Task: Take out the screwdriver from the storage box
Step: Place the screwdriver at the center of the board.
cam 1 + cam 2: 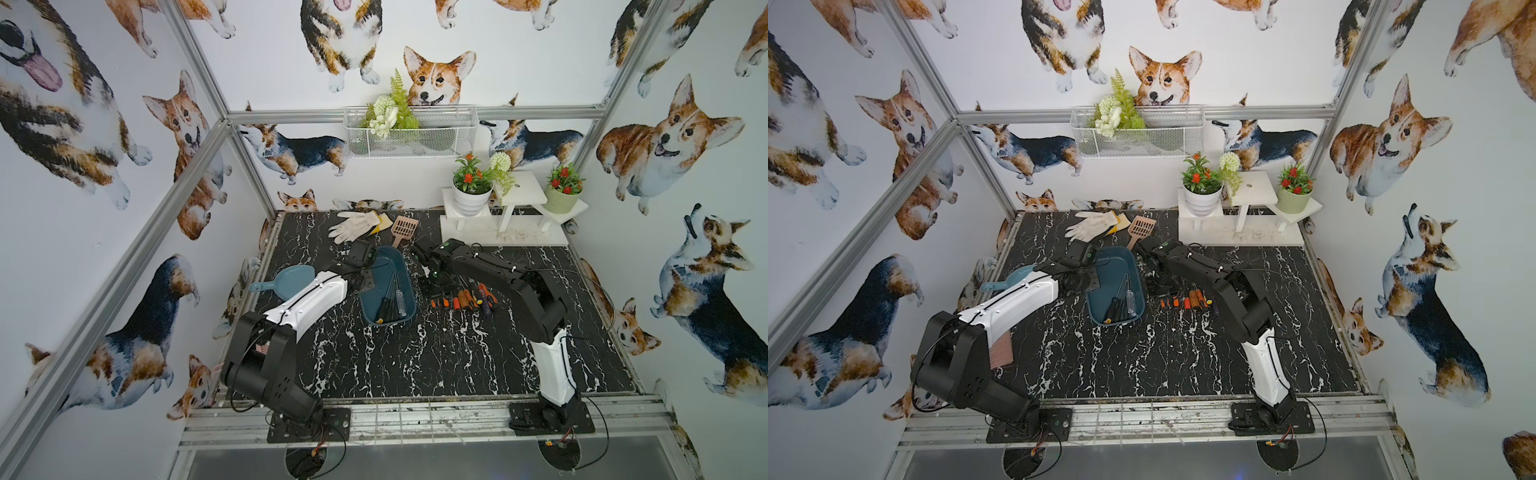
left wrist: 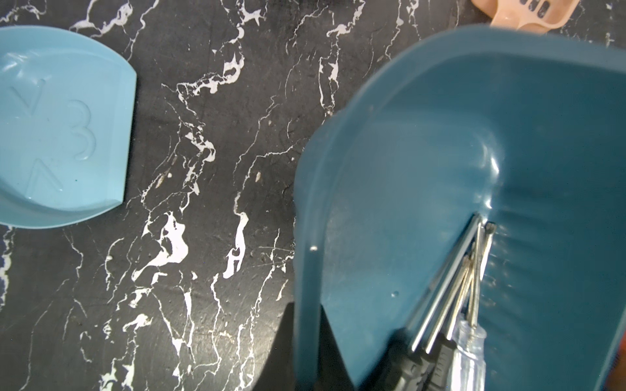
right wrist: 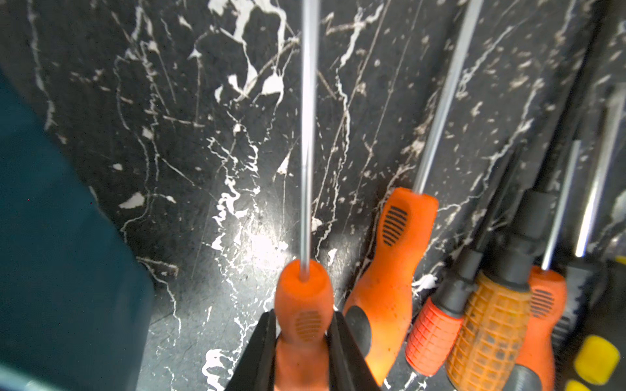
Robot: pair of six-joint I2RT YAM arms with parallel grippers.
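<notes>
The dark teal storage box (image 1: 386,272) (image 1: 1115,270) lies mid-table with several screwdrivers (image 1: 390,305) (image 2: 450,298) in its near end, black-handled ones and a clear-handled one. My left gripper (image 2: 306,315) (image 1: 365,278) is shut on the box's left rim (image 2: 305,237), one jaw inside and one outside. My right gripper (image 3: 302,315) (image 1: 430,286) is shut on the handle of an orange screwdriver (image 3: 303,294), just right of the box (image 3: 50,237). Its shaft points away over the bare table.
A row of orange, black and yellow screwdrivers (image 1: 465,299) (image 3: 487,321) lies right of the held one. A light blue scoop (image 1: 291,278) (image 2: 61,135) sits left of the box. Behind are a glove (image 1: 353,226), a peach slotted scoop (image 1: 403,228) and a white plant stand (image 1: 511,208).
</notes>
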